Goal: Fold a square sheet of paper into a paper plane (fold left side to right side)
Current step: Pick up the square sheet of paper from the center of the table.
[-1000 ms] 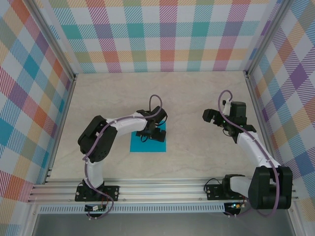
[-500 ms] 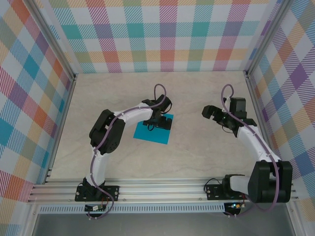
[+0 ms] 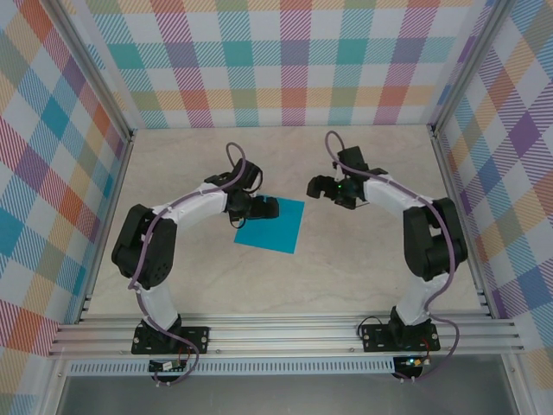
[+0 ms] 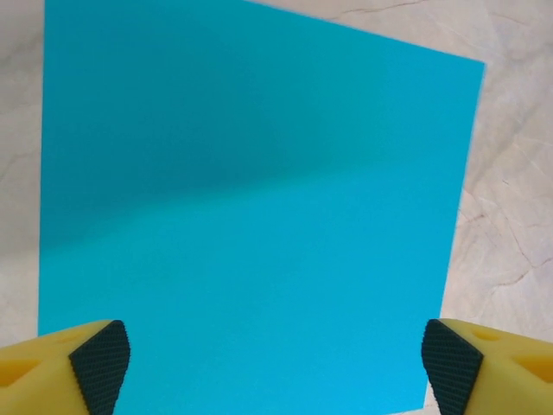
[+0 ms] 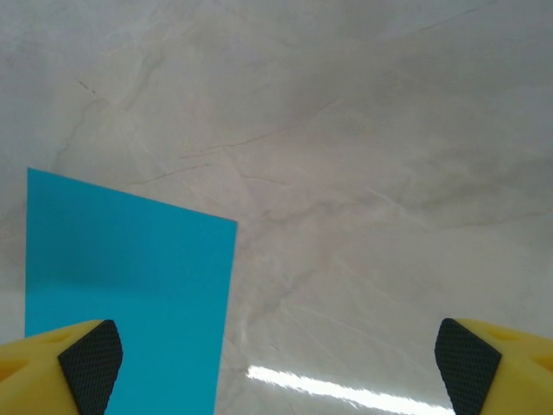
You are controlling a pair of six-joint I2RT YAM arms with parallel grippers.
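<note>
Paper point(image 3: 276, 230) lies flat and unfolded on the table point(image 3: 363, 270).

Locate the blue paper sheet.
Top view: the square sheet of paper lies flat mid-table, its far-left corner under the left fingers, the right fingers near its far-right corner.

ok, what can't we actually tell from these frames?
- Top view: the paper has its far-left corner hidden under the left tool; contact or hover unclear.
- Left wrist: paper's near edge, cut off by the bottom of the frame.
- Right wrist: paper's lower part, cut off by the frame's bottom edge.
</note>
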